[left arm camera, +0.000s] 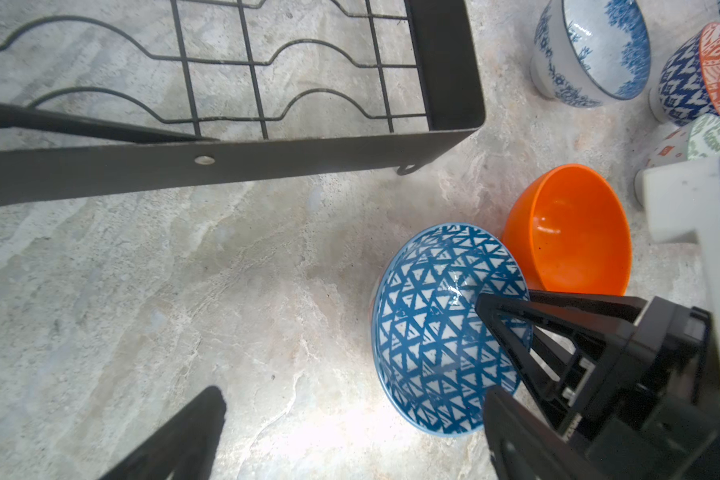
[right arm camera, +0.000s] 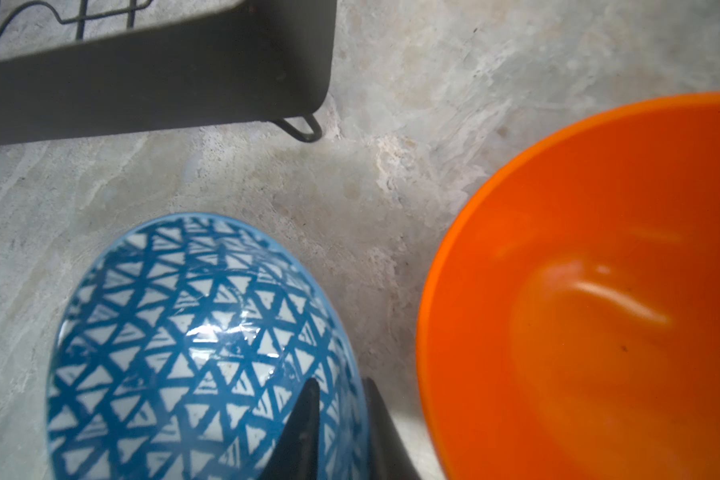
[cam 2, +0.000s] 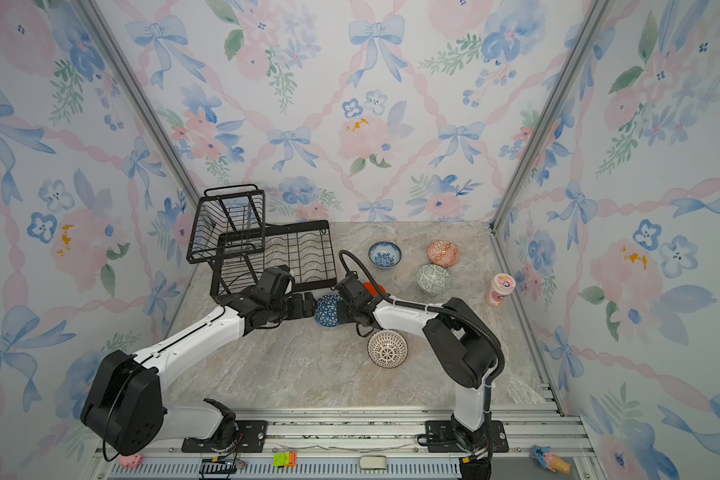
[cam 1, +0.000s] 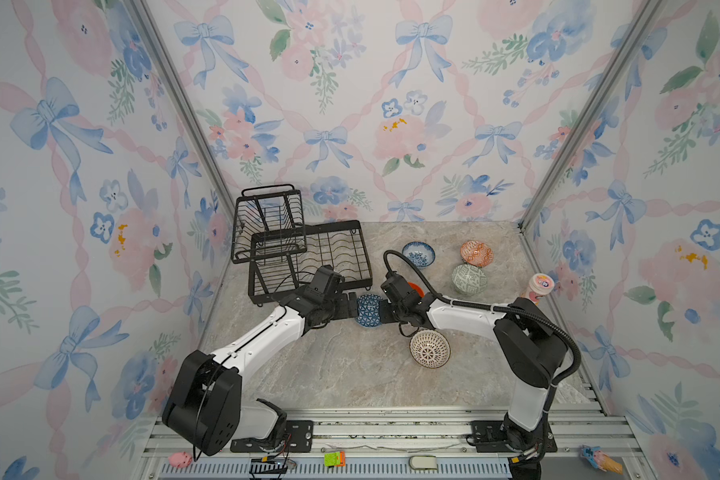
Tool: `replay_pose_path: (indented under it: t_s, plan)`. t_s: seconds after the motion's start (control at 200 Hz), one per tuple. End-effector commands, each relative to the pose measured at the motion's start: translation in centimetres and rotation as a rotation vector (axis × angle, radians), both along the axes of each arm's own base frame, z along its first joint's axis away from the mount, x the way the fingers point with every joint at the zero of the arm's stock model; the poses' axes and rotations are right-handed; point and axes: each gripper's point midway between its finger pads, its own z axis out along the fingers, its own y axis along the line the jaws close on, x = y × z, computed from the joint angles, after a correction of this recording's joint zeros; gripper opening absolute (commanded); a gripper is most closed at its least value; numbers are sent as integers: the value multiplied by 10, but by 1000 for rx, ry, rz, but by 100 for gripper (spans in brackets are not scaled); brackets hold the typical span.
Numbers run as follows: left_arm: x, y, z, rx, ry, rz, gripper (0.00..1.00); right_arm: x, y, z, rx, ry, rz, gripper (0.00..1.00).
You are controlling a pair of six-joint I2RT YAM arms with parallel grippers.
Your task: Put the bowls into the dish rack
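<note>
The blue geometric bowl (cam 1: 368, 311) (left arm camera: 433, 332) sits tilted at mid-table, just in front of the dish rack (cam 1: 365, 257). My right gripper (cam 1: 385, 311) (right arm camera: 337, 384) is shut on its rim, one finger inside and one outside. My left gripper (cam 1: 350, 305) (left arm camera: 354, 415) stands open right beside the bowl's other side and holds nothing. The plain orange bowl (cam 1: 415, 286) (right arm camera: 599, 311) stands behind my right wrist, mostly hidden in both top views. The black rack's base tray and raised basket hold nothing.
Four more bowls stand to the right: blue-white floral (cam 1: 418, 253), orange-white patterned (cam 1: 476, 253), pale green (cam 1: 469, 279), and white with dark lines (cam 1: 430, 348) under my right forearm. A tall pink cup (cam 1: 539, 286) stands by the right wall.
</note>
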Motion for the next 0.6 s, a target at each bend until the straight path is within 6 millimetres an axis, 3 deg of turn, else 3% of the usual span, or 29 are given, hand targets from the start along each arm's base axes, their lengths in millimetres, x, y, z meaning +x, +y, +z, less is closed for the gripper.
replay_pose_path:
  t_s: [0.0,0.36,0.595]
  plan:
    - [7,-4,21,-50,-46,14,98,9,1,10,-48,-55,-10,14]
    - [41,-36,92,-203,-143,-24,98,34,-9,79,-82,-382,-56,1]
    - [60,-51,100,-241,-131,-25,98,38,-13,120,-40,-588,-66,0]
